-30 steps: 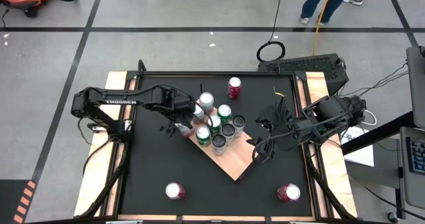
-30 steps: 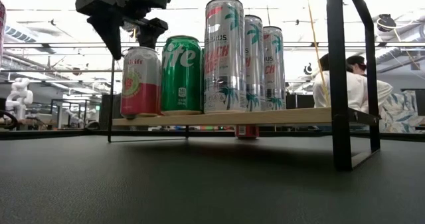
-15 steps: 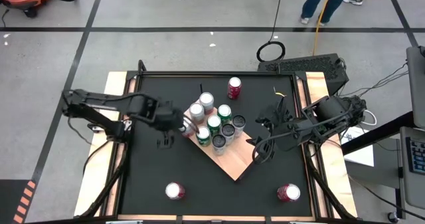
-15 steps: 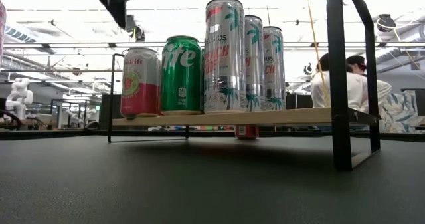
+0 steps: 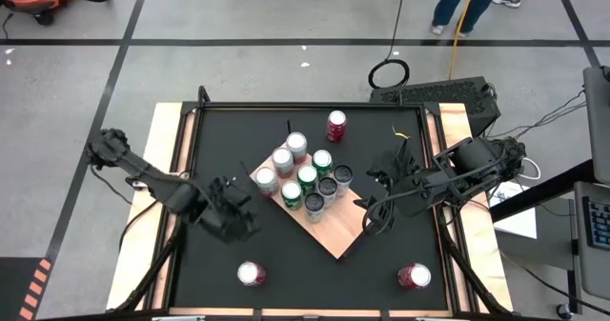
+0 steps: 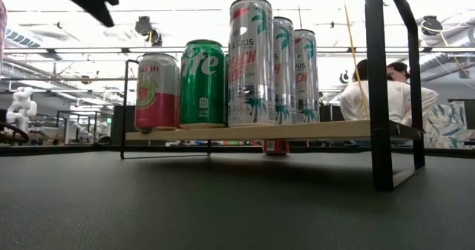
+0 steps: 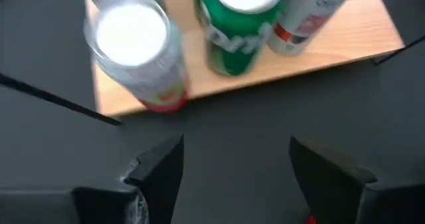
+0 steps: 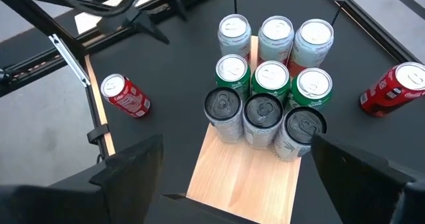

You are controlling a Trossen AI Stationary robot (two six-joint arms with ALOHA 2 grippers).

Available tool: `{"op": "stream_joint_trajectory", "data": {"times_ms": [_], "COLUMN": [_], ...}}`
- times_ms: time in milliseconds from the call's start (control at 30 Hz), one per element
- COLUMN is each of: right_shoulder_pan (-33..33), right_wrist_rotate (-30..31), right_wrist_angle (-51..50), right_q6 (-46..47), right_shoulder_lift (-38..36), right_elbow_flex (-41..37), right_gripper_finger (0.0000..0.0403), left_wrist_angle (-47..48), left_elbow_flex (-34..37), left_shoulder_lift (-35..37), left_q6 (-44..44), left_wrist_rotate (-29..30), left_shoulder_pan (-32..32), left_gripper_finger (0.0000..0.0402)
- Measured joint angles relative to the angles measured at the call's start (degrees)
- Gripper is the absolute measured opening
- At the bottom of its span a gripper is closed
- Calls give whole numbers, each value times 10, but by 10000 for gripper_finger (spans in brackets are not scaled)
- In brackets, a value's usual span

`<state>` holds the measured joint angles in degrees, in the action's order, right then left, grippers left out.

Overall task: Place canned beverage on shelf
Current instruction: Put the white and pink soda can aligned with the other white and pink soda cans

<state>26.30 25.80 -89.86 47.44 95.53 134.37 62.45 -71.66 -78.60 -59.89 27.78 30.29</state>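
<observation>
Three loose cans stand off the shelf, so the job looks well along but not finished. Nearest, by the front edge of the desk (image 5: 219,140), are the near-left red can (image 5: 251,274) and the near-right red can (image 5: 414,276), both upright on the matte black top and well apart from each other.

Just beyond the near-left can hangs the left tool (image 5: 233,224). Its two dark fingers stand apart with nothing between them, and it points toward the shelf's corner. Across the desk the right tool (image 5: 374,216) waits beside the shelf's right edge, its fingers also spread wide and empty.

Between the arms the shelf (image 5: 329,230) sits turned cornerwise: a flat, light-tan wood-grain board raised on thin black rods. Its nearer half is bare. Its farther half carries the nine cans (image 5: 306,176), packed upright in three rows of three and touching or nearly so. They are smooth metal cylinders with bright or dark round lids; some are tall, slim and silver, two or three are green, and three are pink and white.

Farther back, the far red can (image 5: 336,124) stands alone on the desk, near the shelf's far corner. Judging from this, the next pick is probably the near-left can, with ample bare board to take it.
</observation>
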Motion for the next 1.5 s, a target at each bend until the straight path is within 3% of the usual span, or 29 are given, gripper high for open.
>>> {"op": "stream_joint_trajectory", "data": {"times_ms": [233,567,767,900,1133,1500], "right_shoulder_pan": [0,0,0,0,0,-7], "right_wrist_rotate": [-3,-1,0,0,1,2], "right_wrist_angle": [0,4,4,4,3,2], "right_q6": [-1,-3,-3,-2,-8,-29], "right_shoulder_lift": [0,0,0,0,0,0], "right_elbow_flex": [0,0,0,0,0,0], "right_gripper_finger": [357,357,357,357,357,357], "left_wrist_angle": [-124,-121,-126,-164,-290,-353], "left_elbow_flex": [87,116,164,205,288,303], "left_shoulder_lift": [0,-10,-10,3,37,45], "left_q6": [-94,-41,-101,-132,-129,-61], "left_wrist_rotate": [55,59,127,136,154,161], "left_shoulder_pan": [48,30,21,34,47,26], "left_gripper_finger": [250,248,248,248,248,248]}}
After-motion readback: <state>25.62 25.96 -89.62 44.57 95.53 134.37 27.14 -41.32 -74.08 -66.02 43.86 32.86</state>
